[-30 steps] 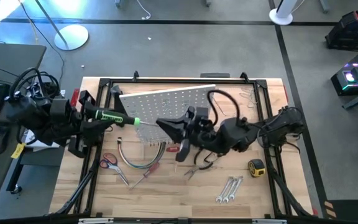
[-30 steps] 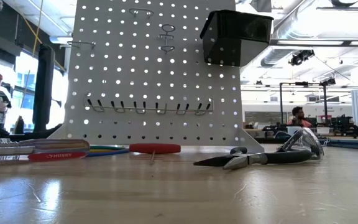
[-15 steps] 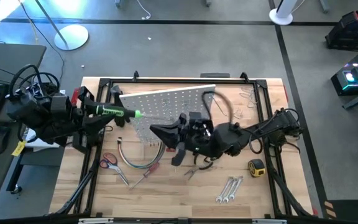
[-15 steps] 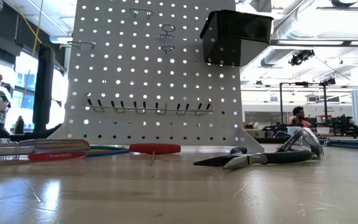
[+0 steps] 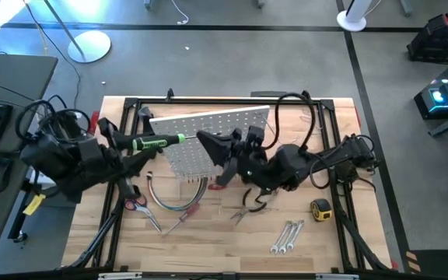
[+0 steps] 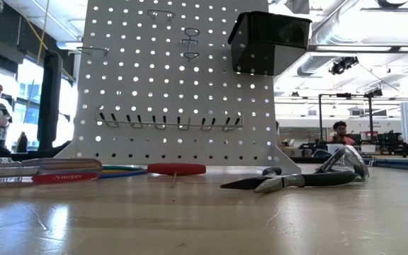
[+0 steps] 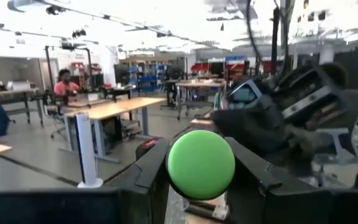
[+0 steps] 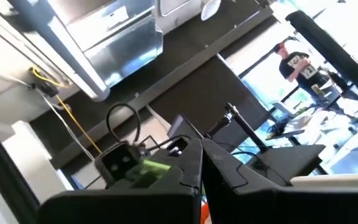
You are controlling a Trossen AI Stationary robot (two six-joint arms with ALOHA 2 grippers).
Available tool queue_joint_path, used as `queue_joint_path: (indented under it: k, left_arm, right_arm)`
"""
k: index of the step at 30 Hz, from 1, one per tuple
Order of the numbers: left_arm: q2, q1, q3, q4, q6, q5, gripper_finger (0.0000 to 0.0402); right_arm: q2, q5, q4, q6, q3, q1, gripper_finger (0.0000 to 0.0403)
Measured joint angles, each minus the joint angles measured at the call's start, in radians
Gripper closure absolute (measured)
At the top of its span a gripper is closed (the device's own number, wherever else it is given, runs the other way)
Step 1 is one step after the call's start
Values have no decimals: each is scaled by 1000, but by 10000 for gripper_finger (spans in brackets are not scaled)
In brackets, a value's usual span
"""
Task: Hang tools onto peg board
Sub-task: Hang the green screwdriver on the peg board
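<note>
Left gripper (image 5: 134, 145) is clamped on the green-handled screwdriver (image 5: 158, 142), held level above the table's left side, its tip over the middle of the peg board (image 5: 208, 128). Right gripper (image 5: 208, 144), jaws fully shut and empty, hangs over the board's middle. Red-handled scissors (image 5: 136, 202), pliers (image 5: 247, 208), wrenches (image 5: 286, 236) and yellow tape measure (image 5: 320, 208) lie on the near table (image 5: 208, 249).

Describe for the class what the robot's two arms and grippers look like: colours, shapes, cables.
Both arms are black and bulky, with looping black cables. The left gripper has two flat dark fingers; the right gripper has dark, tapering ones.
</note>
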Motion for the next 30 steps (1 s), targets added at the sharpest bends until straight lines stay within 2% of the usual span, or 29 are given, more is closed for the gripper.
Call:
queue_joint_path:
  k: [5, 12, 17, 30]
  left_arm:
    - [23, -25, 0, 120, 91, 34, 286]
    - [12, -41, 0, 155, 99, 103, 286]
    - [11, -36, 0, 171, 98, 167, 286]
    - [12, 22, 0, 194, 82, 283, 286]
  right_arm:
    - [0, 14, -79, 79, 0, -1, 403]
    - [-1, -3, -143, 169, 0, 1, 403]
    - [-1, -55, -146, 207, 1, 1, 403]
    - [44, -83, -119, 298, 1, -1, 403]
